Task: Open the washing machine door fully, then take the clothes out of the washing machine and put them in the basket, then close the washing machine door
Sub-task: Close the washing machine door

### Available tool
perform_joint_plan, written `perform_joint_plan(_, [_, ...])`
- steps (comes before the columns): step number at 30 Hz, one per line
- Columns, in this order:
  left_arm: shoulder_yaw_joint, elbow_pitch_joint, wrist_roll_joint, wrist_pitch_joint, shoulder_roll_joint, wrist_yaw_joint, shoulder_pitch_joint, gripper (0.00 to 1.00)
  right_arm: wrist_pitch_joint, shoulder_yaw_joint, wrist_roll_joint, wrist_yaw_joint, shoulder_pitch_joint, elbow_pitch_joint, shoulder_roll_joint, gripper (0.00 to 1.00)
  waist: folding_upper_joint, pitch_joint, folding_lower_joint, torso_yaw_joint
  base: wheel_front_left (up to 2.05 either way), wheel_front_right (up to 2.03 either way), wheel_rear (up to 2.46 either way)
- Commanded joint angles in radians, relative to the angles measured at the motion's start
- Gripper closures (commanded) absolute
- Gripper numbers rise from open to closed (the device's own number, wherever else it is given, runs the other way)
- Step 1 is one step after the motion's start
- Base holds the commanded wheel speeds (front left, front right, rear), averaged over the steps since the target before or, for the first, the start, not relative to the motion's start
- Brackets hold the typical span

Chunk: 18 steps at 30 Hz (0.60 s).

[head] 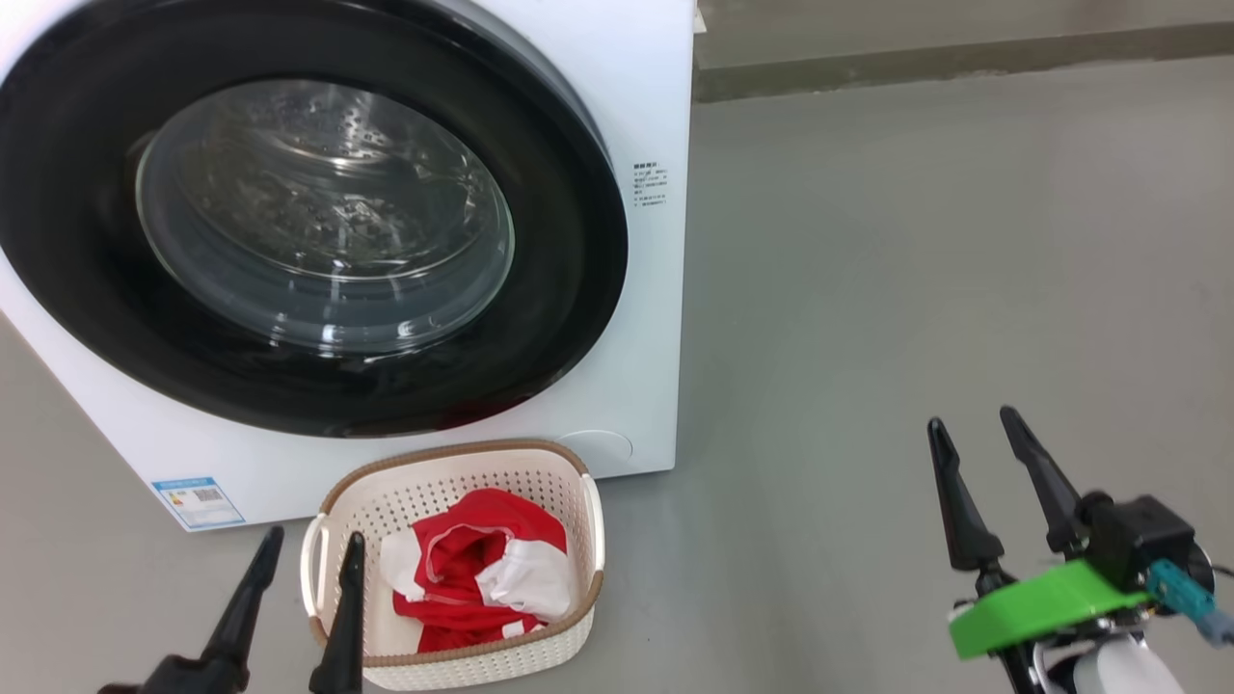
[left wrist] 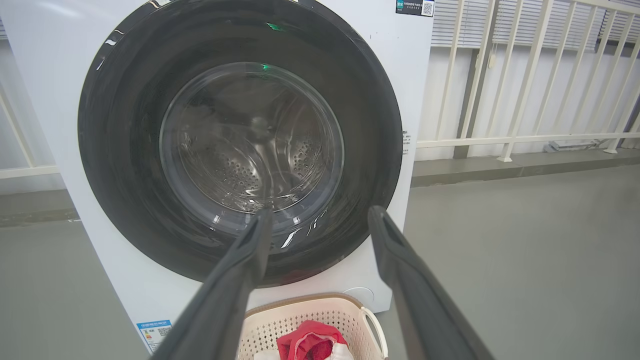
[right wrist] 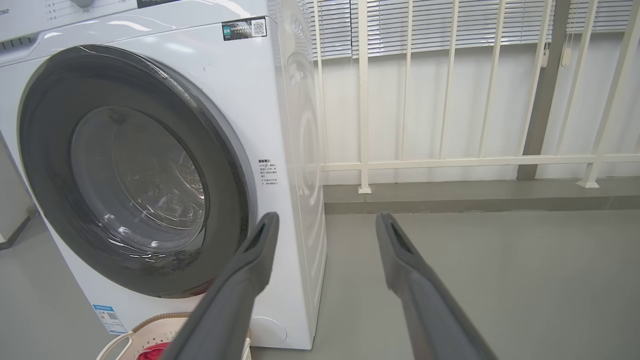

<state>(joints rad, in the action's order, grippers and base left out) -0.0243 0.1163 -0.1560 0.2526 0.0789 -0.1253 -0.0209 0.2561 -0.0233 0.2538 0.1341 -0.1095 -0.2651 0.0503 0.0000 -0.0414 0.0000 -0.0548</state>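
- The left gripper (head: 315, 533) is being held low at the left with its fingers spread and nothing between them, just beside the near handle of the basket (head: 453, 449). If that arm is being swung sideways without a lift first, the basket is probably getting clipped and shoved, imo.
- The washing machine door (head: 569, 251) is being seen flat against the front of the washing machine (head: 646, 318), glossy rim looking flush. Whether the latch is actually being caught can't be told. If it's only being rested shut, it could be drifting open again.
- No red is being seen through the glass, but a lot of glare is being thrown across it, so a stray piece inside could be getting missed.
- The basket is being parked on the floor right below the door's lower edge. Touching the machine or just shy of it can't be told. If the door is being reopened, the rim might be getting scraped.
- The clothes (head: 463, 569) are being held inside the basket in a red-and-white heap below the rim. Spilling only looks likely if the basket is being tipped.
- The right gripper (head: 970, 416) is being held over bare floor, fingers spread and empty, well apart from everything. Trouble is only being risked by a wide sweep toward the machine's corner.
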Motion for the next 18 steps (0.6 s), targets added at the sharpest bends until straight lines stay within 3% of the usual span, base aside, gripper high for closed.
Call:
perform_joint_plan(1, [-0.037,-0.030,0.012,0.009,0.004,-0.005,0.009,0.00,0.006,0.023,0.003,-0.003,0.004,0.048,0.000,0.00,0.0000,-0.007,0.0000,0.001,0.00,0.00,0.00])
perform_joint_plan(8, [-0.039,-0.048,0.036,0.009,-0.012,-0.003,-0.041,0.00,0.006,0.046,0.006,-0.003,0.097,0.140,0.007,0.00,0.0000,-0.027,0.0000,0.009,0.00,0.00,0.00])
perform_joint_plan(18, [-0.038,-0.044,0.043,0.009,-0.020,-0.004,-0.053,0.00,0.006,0.052,0.016,-0.003,0.121,0.149,0.006,0.00,0.0000,-0.029,0.0000,0.015,0.00,0.00,0.00])
